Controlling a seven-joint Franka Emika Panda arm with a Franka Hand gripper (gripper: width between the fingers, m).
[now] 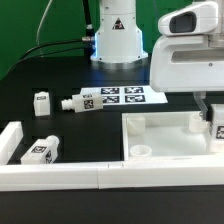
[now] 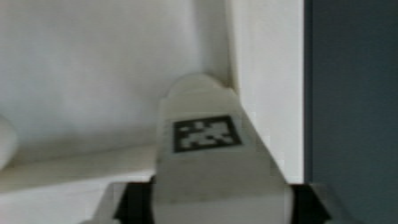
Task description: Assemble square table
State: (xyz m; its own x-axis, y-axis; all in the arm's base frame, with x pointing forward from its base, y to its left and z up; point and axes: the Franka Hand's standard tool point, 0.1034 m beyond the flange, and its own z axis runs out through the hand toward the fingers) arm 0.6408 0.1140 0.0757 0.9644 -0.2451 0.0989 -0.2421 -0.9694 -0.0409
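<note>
Gripping a white leg (image 2: pixel 208 135): gripper (image 1: pixel 211 120) jaws drawn narrow against both its sides, black-and-white square tag on the leg's face turned to the wrist camera. Just beside the gripper, square table slab (image 1: pixel 165 135), raised rim, round corner socket (image 1: pixel 141 149) showing. Farther out, toward the exterior view's left: marker board (image 1: pixel 122 96) printed with four tags; lying leg (image 1: pixel 80 101) just beside its end; another lying leg (image 1: pixel 42 102) beyond. Farthest off, another tagged leg (image 1: pixel 40 150), lying inside the corner of the low white wall (image 1: pixel 100 172).
</note>
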